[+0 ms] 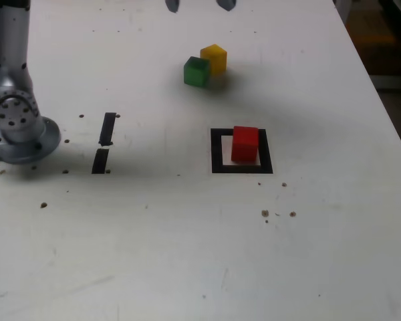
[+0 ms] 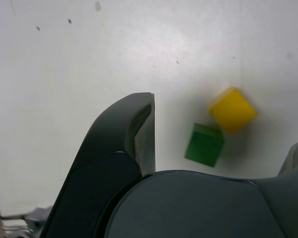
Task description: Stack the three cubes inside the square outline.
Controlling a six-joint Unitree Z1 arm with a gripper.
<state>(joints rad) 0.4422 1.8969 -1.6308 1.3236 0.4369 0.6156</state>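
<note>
the claw [image 1: 200,3] is spread above the bench [image 1: 140,234]. the red cube [image 1: 244,144] sits inside the square outline [image 1: 216,152]; the green cube [image 1: 196,71] and yellow cube [image 1: 214,59] lie together, perhaps touching, away from the bench's right edge.

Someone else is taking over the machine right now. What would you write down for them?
Tool: wide open, holding nothing, above the table.
Red block: inside the black square outline.
Green block and yellow block: close together on the table, outside the outline.
Done: red is in place.
Left: stack green and yellow on red.
</note>
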